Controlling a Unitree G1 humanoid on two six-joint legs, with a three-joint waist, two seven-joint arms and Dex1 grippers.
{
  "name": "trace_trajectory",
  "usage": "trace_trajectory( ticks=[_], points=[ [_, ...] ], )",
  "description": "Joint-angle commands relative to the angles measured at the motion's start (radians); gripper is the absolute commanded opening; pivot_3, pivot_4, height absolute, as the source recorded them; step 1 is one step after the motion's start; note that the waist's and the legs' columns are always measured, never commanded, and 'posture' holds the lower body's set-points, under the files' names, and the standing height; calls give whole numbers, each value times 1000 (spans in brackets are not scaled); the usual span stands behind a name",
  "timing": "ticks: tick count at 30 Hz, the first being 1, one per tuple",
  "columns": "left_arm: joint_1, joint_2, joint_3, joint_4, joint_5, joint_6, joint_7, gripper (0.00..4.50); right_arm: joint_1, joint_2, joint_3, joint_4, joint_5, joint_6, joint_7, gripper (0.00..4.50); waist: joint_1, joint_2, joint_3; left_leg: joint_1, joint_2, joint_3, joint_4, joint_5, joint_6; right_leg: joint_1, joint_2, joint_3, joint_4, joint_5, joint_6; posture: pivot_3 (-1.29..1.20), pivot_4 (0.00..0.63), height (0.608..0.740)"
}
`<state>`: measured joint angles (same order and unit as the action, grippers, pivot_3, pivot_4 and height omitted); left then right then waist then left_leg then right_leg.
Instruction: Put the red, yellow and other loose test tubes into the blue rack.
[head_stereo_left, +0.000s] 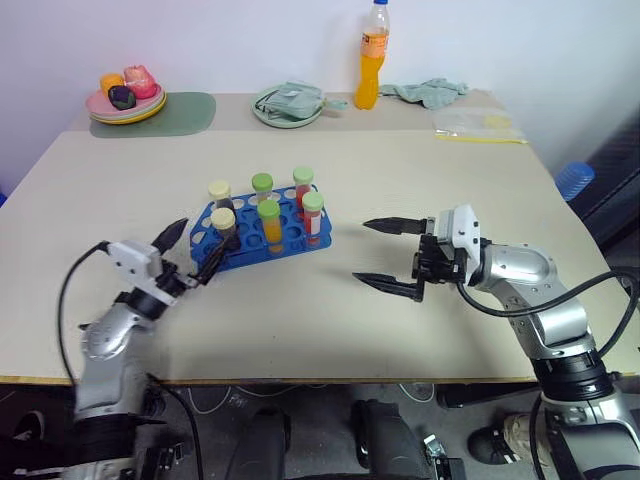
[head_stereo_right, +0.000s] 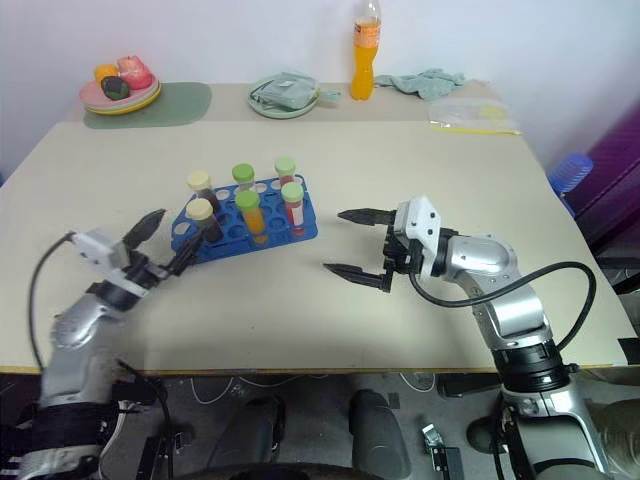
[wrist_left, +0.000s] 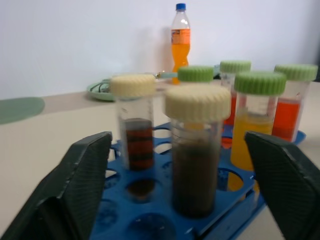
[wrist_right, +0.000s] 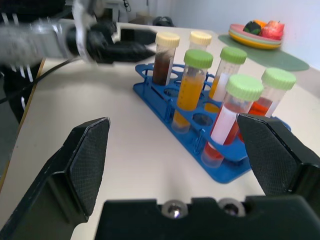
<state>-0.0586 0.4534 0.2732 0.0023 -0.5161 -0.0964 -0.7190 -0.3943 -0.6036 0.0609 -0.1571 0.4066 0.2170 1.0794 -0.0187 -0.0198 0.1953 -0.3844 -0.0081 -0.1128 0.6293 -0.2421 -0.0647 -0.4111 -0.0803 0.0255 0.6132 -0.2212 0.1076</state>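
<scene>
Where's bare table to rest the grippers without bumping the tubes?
Bare: the table between the blue rack and the near edge, and the stretch from the right gripper to the plastic bag. Crowded: the left gripper at the rack's end.

Left gripper (wrist_right: 107, 40) blurred in right wrist view, finger shape unclear. Orange bottle (head_stereo_right: 365, 45) cap cut off by top edge in right eye view. Items on pink plate (head_stereo_left: 125, 105) too small to identify. Rack (wrist_left: 150, 220) near edge cut off in left wrist view. Plastic bag (head_stereo_left: 478, 125) contents unclear.
</scene>
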Motion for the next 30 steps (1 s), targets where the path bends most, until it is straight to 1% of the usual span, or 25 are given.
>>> trace_trajectory(
  ticks=[1, 5, 7, 10, 12, 15, 18, 22, 27, 30],
  points=[
    [63, 122, 99, -95, -145, 135, -115, 4440, 5, -35, -49, 14, 21, -22, 34, 4500, -1, 0, 0, 0, 0, 0, 0, 0, 0, 0, 0, 0, 0, 0, 0, 0, 150, 740],
    [105, 253, 183, -115, -237, 214, -259, 4440, 23, -64, -69, 33, 27, -28, 63, 4500, 5, 0, 0, -1, 0, 0, 0, 0, 0, 0, 0, 0, -1, -2, 3, 0, 150, 740],
    [109, 311, 222, -91, -290, 281, -327, 4440, 34, -81, -69, 18, 39, 7, 77, 4500, 5, 0, 0, -1, 0, 0, 0, 0, 0, -1, -1, 0, -1, -2, 3, 0, 150, 740],
    [116, 387, 217, -67, -285, 329, -430, 4440, 43, -84, -73, 16, 43, 30, 69, 4500, 1, 1, 1, -2, 0, 0, 0, 0, 0, -2, -1, 0, -1, -2, 3, 0, 150, 740],
    [119, 405, 195, -72, -257, 326, -467, 4440, 46, -83, -74, 22, 40, 26, 63, 4500, 0, 1, 1, -3, 0, 1, -1, 0, 0, -3, -1, 0, -1, -2, 2, 0, 150, 740],
    [107, 394, 175, -86, -251, 339, -480, 4440, 42, -90, -76, 26, 34, 24, 58, 4500, 0, 1, 1, -4, 1, 1, -1, 0, 0, -4, -1, 0, -1, -2, 2, 0, 150, 740],
    [96, 368, 128, -122, -266, 366, -499, 4440, 28, -116, -87, 37, 9, 16, 47, 4500, 1, 1, 1, -5, 1, 1, -1, 0, 0, -6, -1, 0, -1, -1, -1, 0, 150, 740],
    [66, 335, 92, -131, -241, 359, -487, 4440, 34, -142, -118, 59, 14, 9, 48, 4500, 5, 1, 1, -6, 1, 1, 0, 0, 0, -6, -1, 0, -1, -1, -1, 0, 150, 740],
    [49, 292, 71, -120, -215, 331, -486, 4440, 61, -162, -137, 27, 18, 36, 34, 4500, 2, 1, 1, -6, 1, 1, -1, 0, 0, -6, -1, 0, -1, -1, -1, 0, 150, 740],
    [16, 239, 89, -130, -271, 369, -432, 4440, 38, -166, -131, 31, 16, 48, 35, 4500, 0, 1, 1, -6, 1, 2, -1, 0, 0, -6, -1, 0, -1, 0, -1, 0, 150, 740]
  ],
)
